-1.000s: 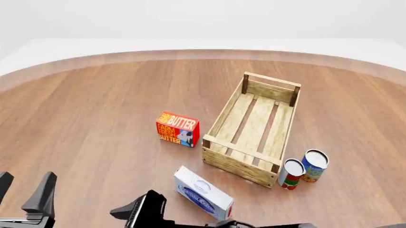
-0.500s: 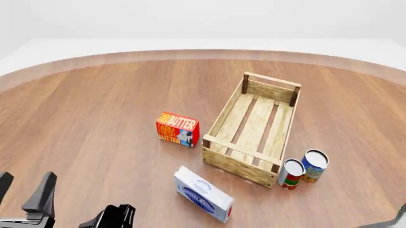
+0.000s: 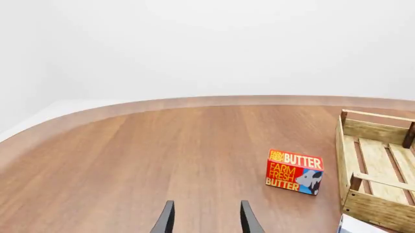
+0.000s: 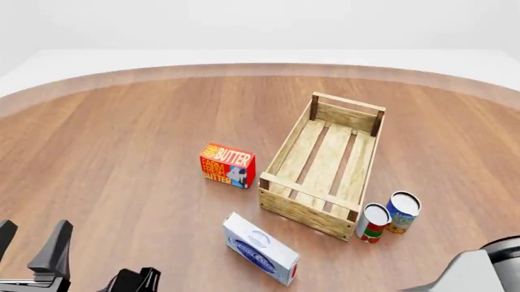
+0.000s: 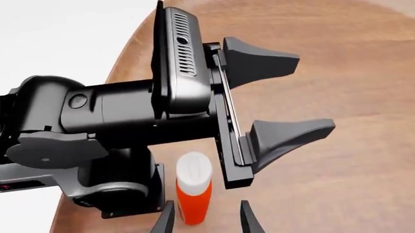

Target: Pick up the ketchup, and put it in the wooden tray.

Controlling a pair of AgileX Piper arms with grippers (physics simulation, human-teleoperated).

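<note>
Where the right wrist view looks along its fingers, the right hand [image 5: 204, 218] shows two dark fingertips spread apart with nothing gripped, and the ketchup [image 5: 193, 193] stands upright on the tabletop [image 5: 363, 73] just beyond them, lined up with the gap, white cap on top. Close behind the bottle in that view lies the left arm's dark body, its left hand [image 5: 292, 94] released, the two jaws wide apart and empty. The left wrist view shows the same open fingertips over bare wood.

From the front, the left hand sits at the lower left edge, with another dark part of an arm beside it at the bottom edge, and a grey part of the right arm shows at the lower right corner. The ketchup is not visible there. Farther out, the wooden tray [image 4: 286, 208] lies empty right of centre, well apart from both hands. A butter box [image 4: 228, 165] stands near its left side, a white-and-blue box [image 4: 260, 247] lies near its front corner, and two cans [image 4: 388, 215] stand just beside its right front corner.
</note>
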